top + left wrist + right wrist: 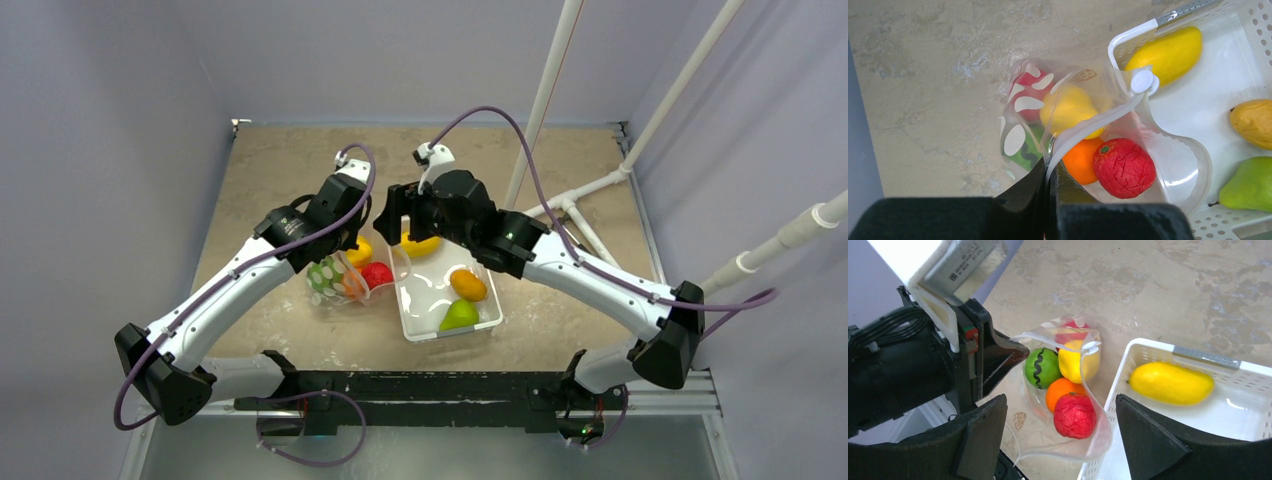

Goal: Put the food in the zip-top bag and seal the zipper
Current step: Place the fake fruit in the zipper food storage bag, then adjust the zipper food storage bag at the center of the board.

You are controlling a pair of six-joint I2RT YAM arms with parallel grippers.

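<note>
On the left, the left gripper [1050, 172] is pinched closed on the zipper [1098, 120], the pale strip along the mouth of the bag [1175, 167], and holds that edge up. A white slider [1143, 81] sits on the strip at its far end, right by the tray's corner. The bag lies on the table [270, 160] between the two arms, its mouth gaping toward the tray and reaching the tray's left wall. Five fruits are bunched inside it. There is a green striped fruit [1040, 367], a yellow fruit [1070, 107] and an orange fruit [1079, 162]. A wrinkled red fruit [1124, 167] sits nearest the mouth, and a second red fruit [1023, 90] sits at the back behind pale spots on the plastic. Just right of the bag, the white tray [1148, 343] holds three more, all apart from each other. A long yellow mango [1172, 382] is at the far end, a yellow-orange fruit [468, 284] in the middle and a green pear [458, 316] at the near end. The right gripper [1059, 400] hangs above the bag's mouth and the tray's edge, fingers spread wide with nothing between them
</note>
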